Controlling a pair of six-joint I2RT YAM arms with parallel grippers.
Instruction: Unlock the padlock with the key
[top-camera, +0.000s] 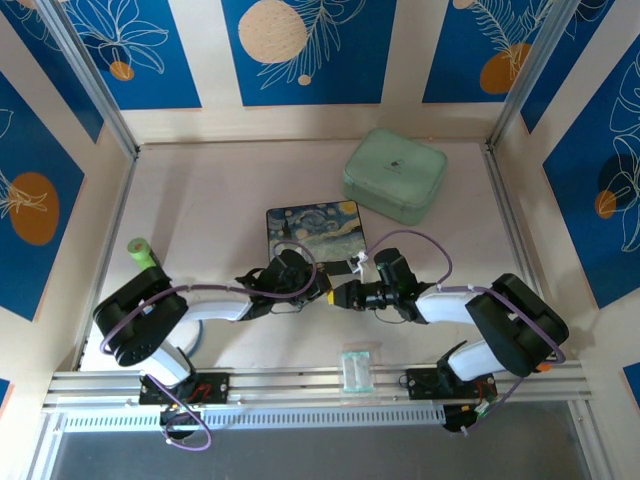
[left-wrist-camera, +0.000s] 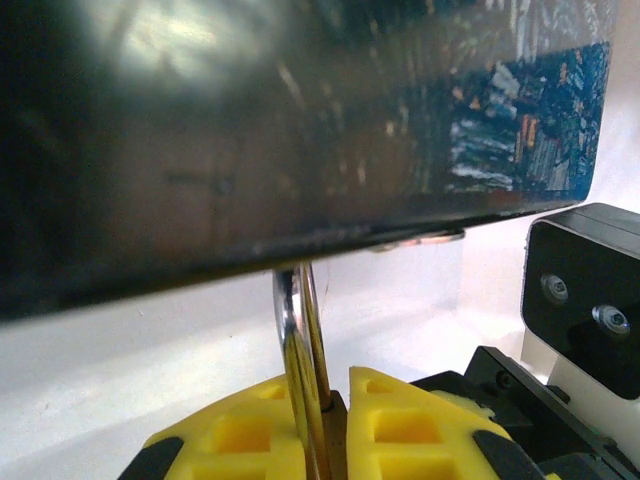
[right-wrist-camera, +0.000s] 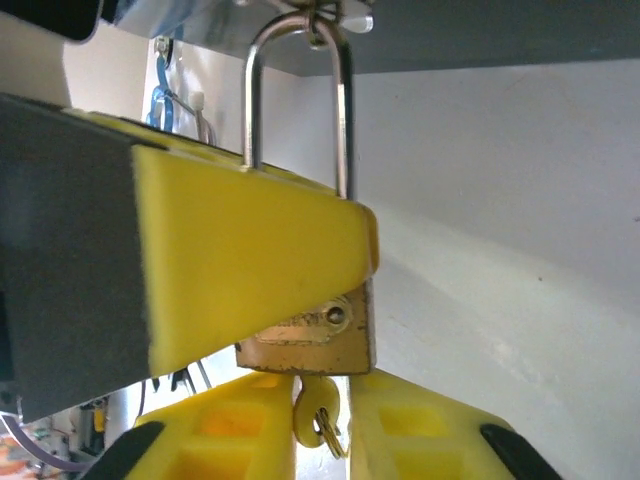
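I have the padlock hanging at the near side of the painted box. Its shackle is hooked up under the box's edge and its brass body points away from the box, toward the arm bases.

The left gripper comes in from the left of the box, its yellow fingers clamped flat across the padlock body to steady it.

The right gripper is lined up straight below the body, on the side away from the box. The padlock's long axis runs from the box edge down into the gap between those right fingers. The key sits in that narrow gap, right at the bottom face of the body. I cannot tell whether the fingers are pinching it or merely flanking it, nor how deep it is seated.

My guess is the next move is a release and a move back by the right gripper, which is the arm on the key.
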